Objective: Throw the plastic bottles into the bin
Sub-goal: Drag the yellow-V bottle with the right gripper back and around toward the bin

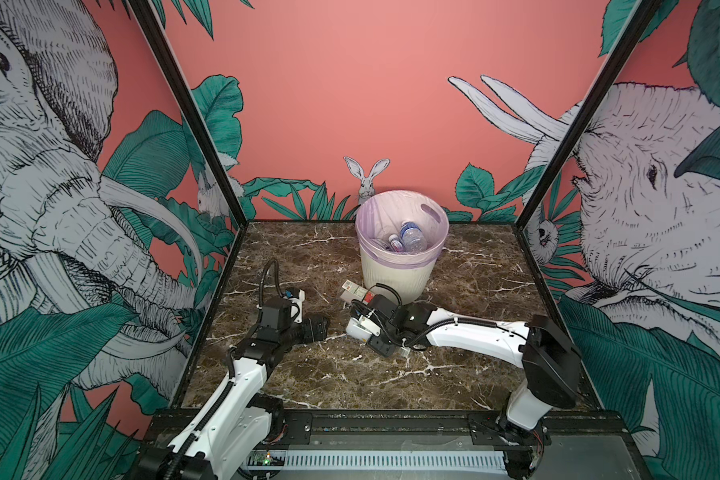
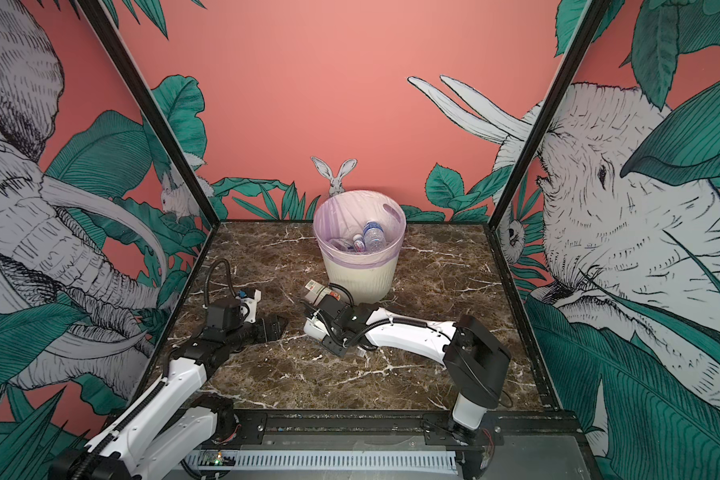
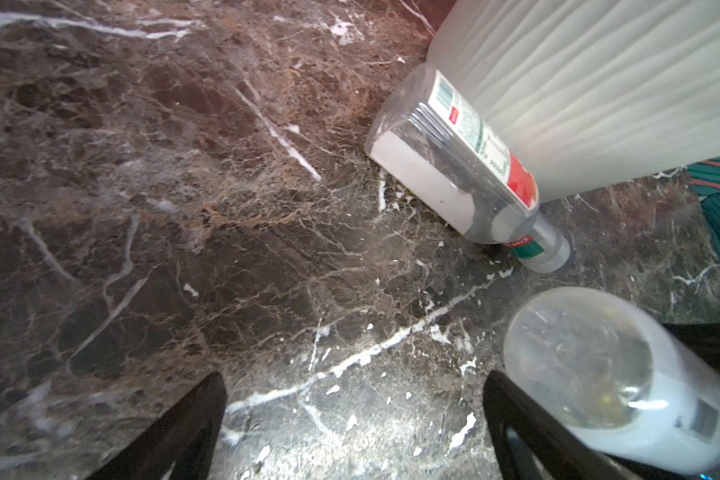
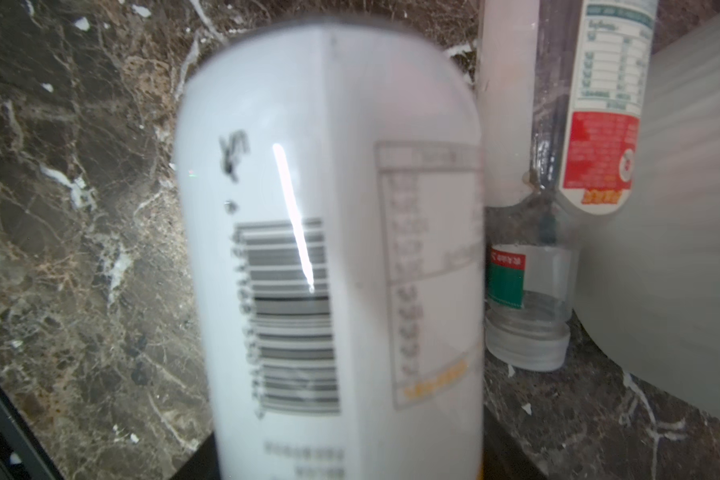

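The right gripper (image 1: 364,328) is clamped on a white-labelled bottle (image 4: 329,249), low over the marble table (image 1: 474,291) just near-left of the bin (image 1: 391,278). The left gripper (image 3: 354,436) gapes wide and empty. A hasty lift could clip the bin's wall, knock the flat-sided bottle (image 3: 454,166) lying against its base, or let the slick bottle slip.

One bin (image 1: 391,270). At least three bottles (image 1: 412,237) show inside it; two more are outside: one red-white labelled bottle (image 3: 466,166) on the worktop (image 1: 474,270), one white-labelled bottle (image 4: 329,249).
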